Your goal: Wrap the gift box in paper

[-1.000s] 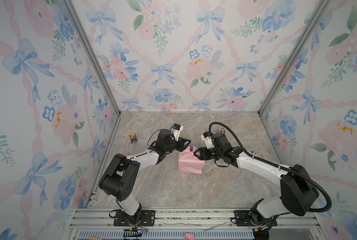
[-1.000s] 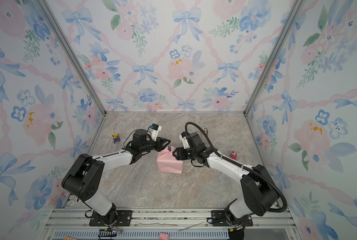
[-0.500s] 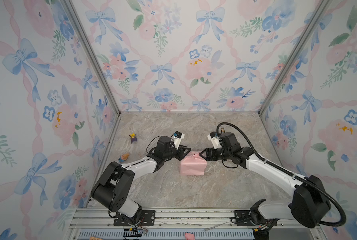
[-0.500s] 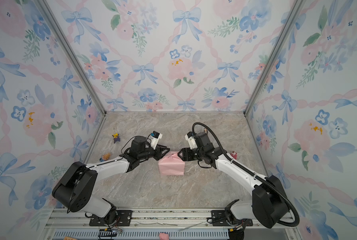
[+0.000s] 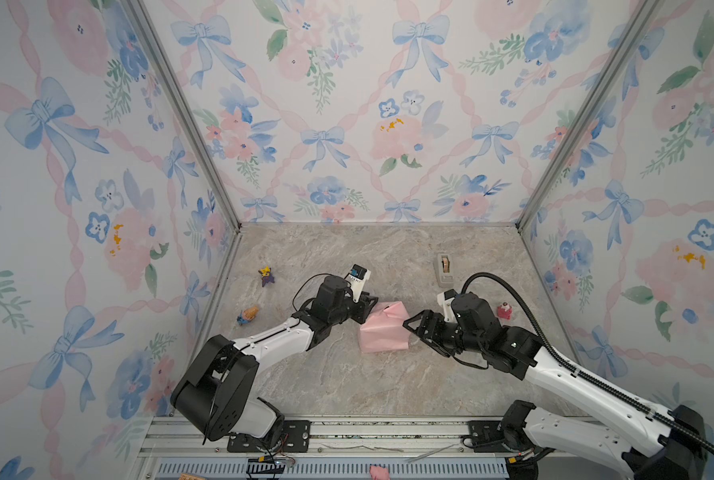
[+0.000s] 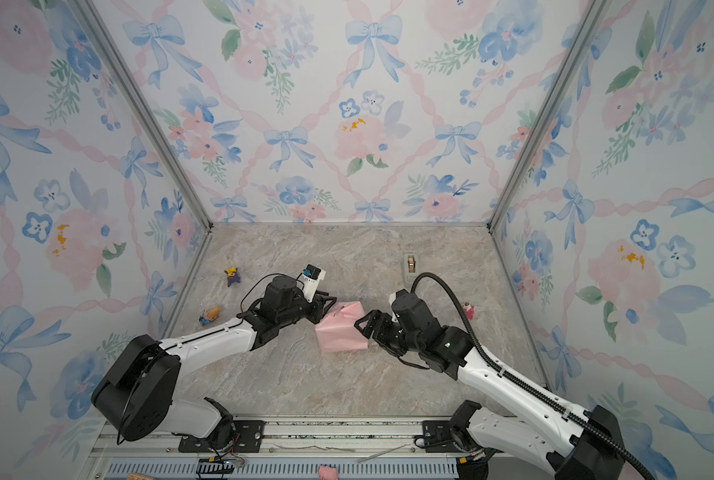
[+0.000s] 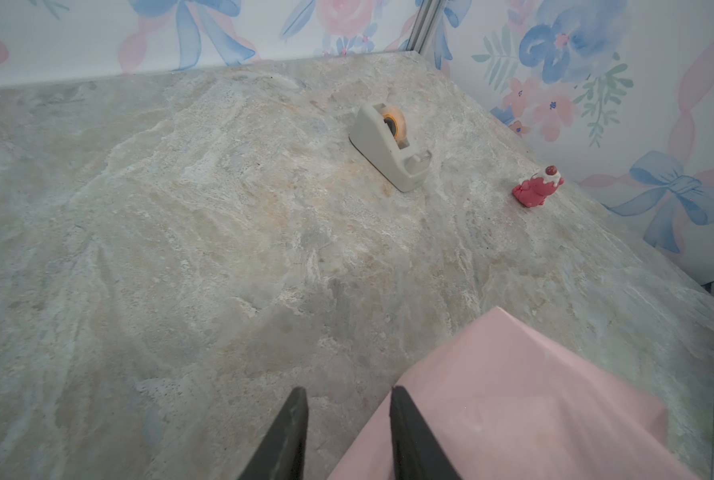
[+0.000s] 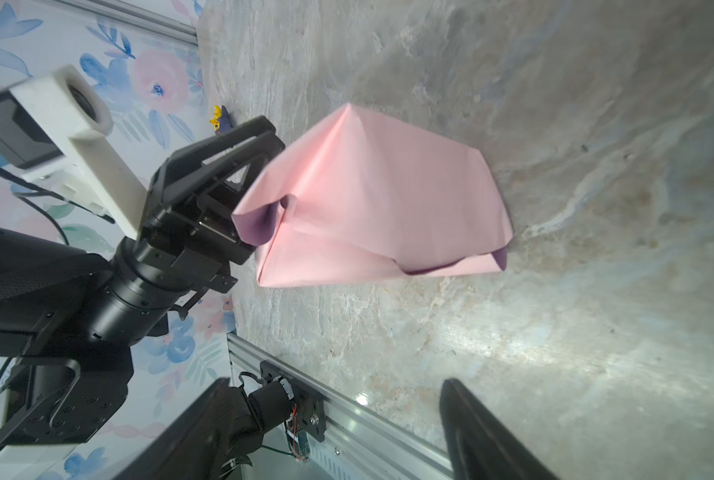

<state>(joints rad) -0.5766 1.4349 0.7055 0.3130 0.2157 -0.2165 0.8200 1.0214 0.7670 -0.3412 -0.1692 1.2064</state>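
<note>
The paper (image 5: 382, 328) (image 6: 340, 328) is folded, pale pink side out, into a loose parcel in the middle of the table. Its lilac inner face shows at open folds in the right wrist view (image 8: 388, 195). The gift box is hidden under it. My left gripper (image 5: 371, 304) (image 6: 329, 302) (image 7: 348, 388) sits at the parcel's far left corner, open a little. One finger (image 7: 405, 424) lies over the paper's edge, and bare table shows in the gap. My right gripper (image 5: 414, 334) (image 6: 363, 332) (image 8: 332, 380) stands wide open just right of the parcel, holding nothing.
A grey tape dispenser (image 5: 444, 269) (image 7: 388, 145) stands at the back right. A red figurine (image 5: 504, 311) (image 7: 538, 189) is near the right wall. A purple-and-yellow figurine (image 5: 266, 276) and an orange one (image 5: 247, 315) lie at the left. A metal rail (image 5: 347, 428) edges the front.
My right gripper has let go of the parcel's top fold, opened wide and drawn back to the right. My left gripper has moved a short way at about the same height to the parcel's far left corner.
</note>
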